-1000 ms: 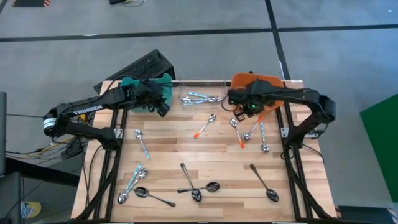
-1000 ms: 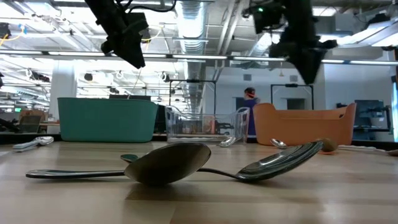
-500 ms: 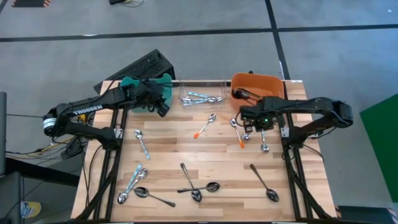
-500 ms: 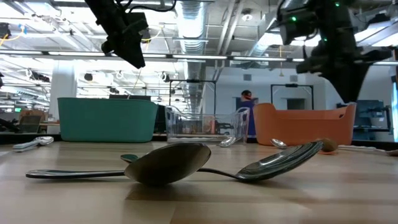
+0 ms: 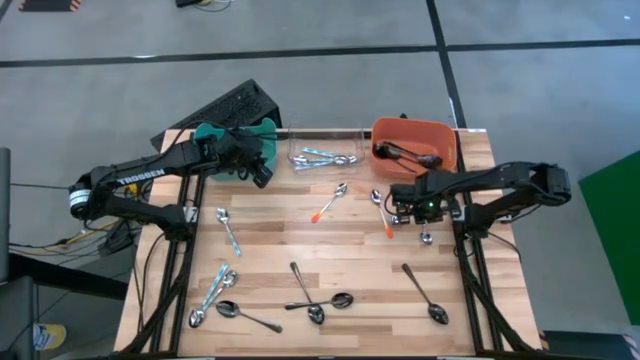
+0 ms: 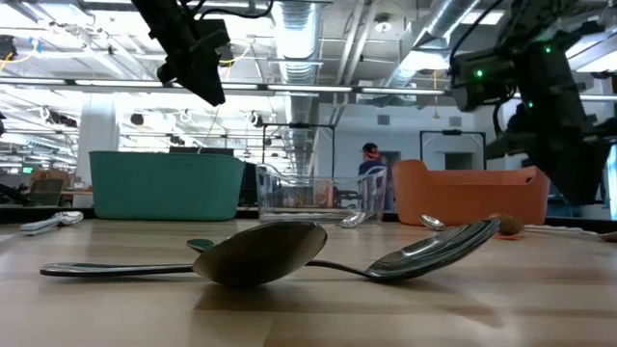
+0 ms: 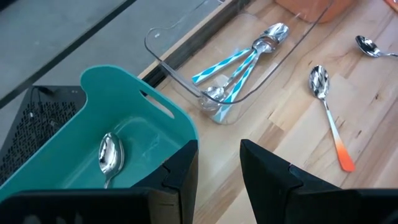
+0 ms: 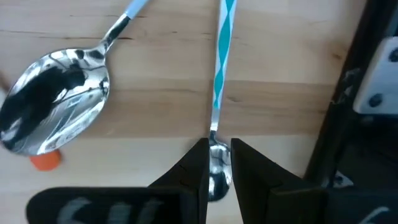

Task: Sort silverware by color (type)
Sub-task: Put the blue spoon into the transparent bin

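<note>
Reaching low over the right side of the wooden table (image 5: 330, 250), the right gripper (image 8: 217, 163) sits just above a spoon with a teal-striped handle (image 8: 221, 68). Its two dark fingers (image 8: 194, 167) are nearly pressed together, with only a thin gap, and the spoon's shiny bowl shows in that gap. I cannot tell if they pinch it. Another shiny spoon (image 8: 56, 112) lies just beside it.

The left gripper (image 7: 217, 171) waits up high at the back, over the edge of the teal bin (image 7: 74, 149). Its fingers are spread apart and hold nothing. One spoon (image 7: 110, 155) lies inside the teal bin. The clear bin (image 7: 236, 68) holds teal-striped spoons (image 7: 239, 62). The orange bin (image 5: 413, 142) holds dark ones. More spoons (image 5: 310, 295) lie spread over the table, some near the front edge.
</note>
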Action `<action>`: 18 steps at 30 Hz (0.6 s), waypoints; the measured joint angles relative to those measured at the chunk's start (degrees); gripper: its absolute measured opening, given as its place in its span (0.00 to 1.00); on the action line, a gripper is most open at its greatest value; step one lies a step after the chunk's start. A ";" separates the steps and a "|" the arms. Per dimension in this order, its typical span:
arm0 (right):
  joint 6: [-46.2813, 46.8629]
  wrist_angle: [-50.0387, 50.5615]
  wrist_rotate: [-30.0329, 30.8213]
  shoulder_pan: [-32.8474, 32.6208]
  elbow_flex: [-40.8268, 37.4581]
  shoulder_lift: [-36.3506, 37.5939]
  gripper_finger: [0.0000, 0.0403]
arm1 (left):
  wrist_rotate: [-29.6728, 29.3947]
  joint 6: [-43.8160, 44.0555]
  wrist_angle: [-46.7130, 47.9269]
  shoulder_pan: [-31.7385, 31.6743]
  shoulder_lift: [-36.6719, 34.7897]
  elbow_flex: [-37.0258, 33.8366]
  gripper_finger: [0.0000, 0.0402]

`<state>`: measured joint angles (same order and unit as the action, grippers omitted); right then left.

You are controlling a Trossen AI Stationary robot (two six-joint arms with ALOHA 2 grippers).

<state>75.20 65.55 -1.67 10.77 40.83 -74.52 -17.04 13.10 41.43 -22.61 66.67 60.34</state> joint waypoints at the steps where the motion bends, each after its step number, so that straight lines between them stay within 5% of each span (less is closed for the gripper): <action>1: -0.04 -0.97 0.00 0.16 -0.63 0.00 0.22 | -0.01 0.02 0.00 0.00 0.00 0.00 0.27; 18: -3.26 -8.60 -1.49 0.65 -7.09 -0.26 0.22 | -0.04 0.17 -0.18 0.00 0.00 0.00 0.27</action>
<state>71.94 56.95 -3.16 11.42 33.74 -74.78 -17.08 13.28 41.25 -22.61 66.67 60.34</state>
